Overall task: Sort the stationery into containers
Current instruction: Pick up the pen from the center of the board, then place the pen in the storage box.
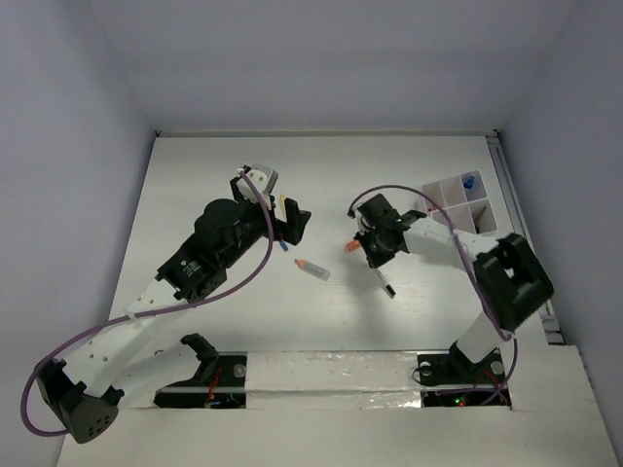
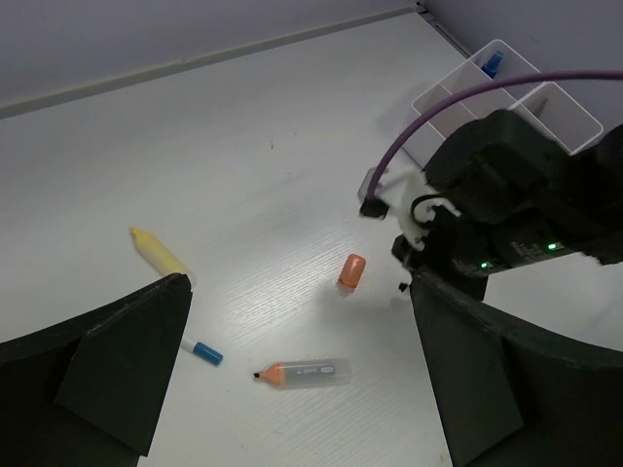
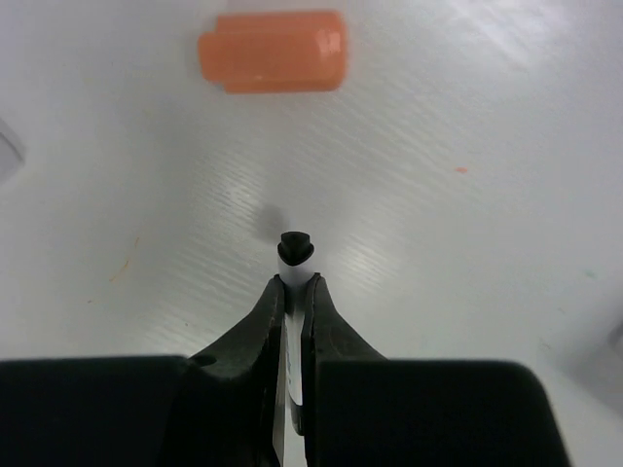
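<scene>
White black-tipped pen (image 3: 296, 257) pinched in right hand (image 3: 295, 284), orange cap (image 3: 274, 52) lying just beyond; white organizer (image 1: 464, 201) far right

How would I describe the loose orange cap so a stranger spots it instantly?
Find the white organizer box at the table's far right, then the right gripper just left of it, shut on a thin white pen. The orange cap lies beside that gripper's tip: short, stubby, all orange, unlike the longer clear-bodied orange-tipped marker nearby.

Table (image 1: 214, 175): white, faint grain, a few coloured specks. Pale walls (image 1: 331, 58) at 12, 9 and 3 o'clock. Metal rail (image 1: 505, 161) along the 3 o'clock edge. Taped white board (image 1: 331, 368) at 6.
</scene>
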Controlling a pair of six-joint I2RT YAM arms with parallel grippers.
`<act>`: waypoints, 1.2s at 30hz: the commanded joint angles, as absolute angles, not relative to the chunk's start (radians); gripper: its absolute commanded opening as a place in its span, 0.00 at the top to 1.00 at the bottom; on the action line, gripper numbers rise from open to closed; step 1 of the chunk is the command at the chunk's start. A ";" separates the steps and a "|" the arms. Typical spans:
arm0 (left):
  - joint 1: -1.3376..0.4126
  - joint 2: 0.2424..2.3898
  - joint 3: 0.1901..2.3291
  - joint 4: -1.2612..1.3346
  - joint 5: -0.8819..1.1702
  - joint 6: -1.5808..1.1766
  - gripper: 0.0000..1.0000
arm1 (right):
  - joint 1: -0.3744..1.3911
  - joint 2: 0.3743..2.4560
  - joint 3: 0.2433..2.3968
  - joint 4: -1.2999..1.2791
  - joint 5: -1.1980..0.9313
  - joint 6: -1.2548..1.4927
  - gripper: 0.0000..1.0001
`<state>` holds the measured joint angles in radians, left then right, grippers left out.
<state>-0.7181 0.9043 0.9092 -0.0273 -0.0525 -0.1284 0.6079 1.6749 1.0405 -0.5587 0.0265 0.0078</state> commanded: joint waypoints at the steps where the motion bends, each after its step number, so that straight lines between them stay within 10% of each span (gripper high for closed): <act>1: -0.716 0.882 0.914 0.002 -0.038 -0.124 0.05 | 0.542 1.447 1.023 -0.373 0.142 0.103 1.00; 14: -0.716 0.879 0.913 0.003 -0.020 -0.130 0.06 | 0.282 1.190 0.890 0.030 0.577 0.117 1.00; 33: -0.716 0.876 0.910 0.005 -0.025 -0.130 0.05 | 0.255 1.324 0.802 0.158 0.552 -0.054 1.00; 36: -0.716 0.876 0.910 0.005 -0.025 -0.130 0.05 | 0.255 1.293 0.782 0.164 0.532 -0.052 0.71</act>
<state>-0.7181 0.9001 0.9092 -0.0273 -0.0330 -0.1287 0.2607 1.3384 0.7834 0.1158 0.5404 -0.0586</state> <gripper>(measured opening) 0.949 0.232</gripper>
